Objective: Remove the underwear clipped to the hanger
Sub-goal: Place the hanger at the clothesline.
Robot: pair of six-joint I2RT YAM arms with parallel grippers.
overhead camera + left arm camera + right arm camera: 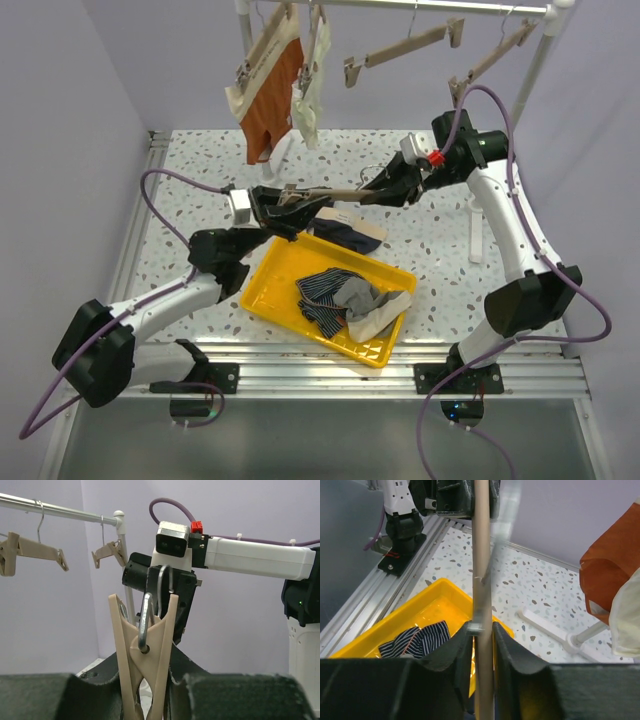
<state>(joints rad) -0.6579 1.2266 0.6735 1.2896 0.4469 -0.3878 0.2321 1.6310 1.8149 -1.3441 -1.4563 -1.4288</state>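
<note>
A navy brief lies below the bare wooden clip hanger that both arms hold level above the terrazzo table, just past the far edge of the yellow tray. In the tray lie a navy striped brief and a grey-white brief, bunched together near its right end. An orange-red brief and a pale cream-green brief are clipped to hangers on the metal rail at the back left; two bare wooden hangers hang further right on the same rail.

The left gripper is closed about the clip at the hanger's left end; in the left wrist view the beige clip stands upright between its dark fingers, with the wire hook rising from it. The right gripper pinches the hanger's bar at the right end, its fingers pressed against either side of the wooden bar in the right wrist view.
</note>
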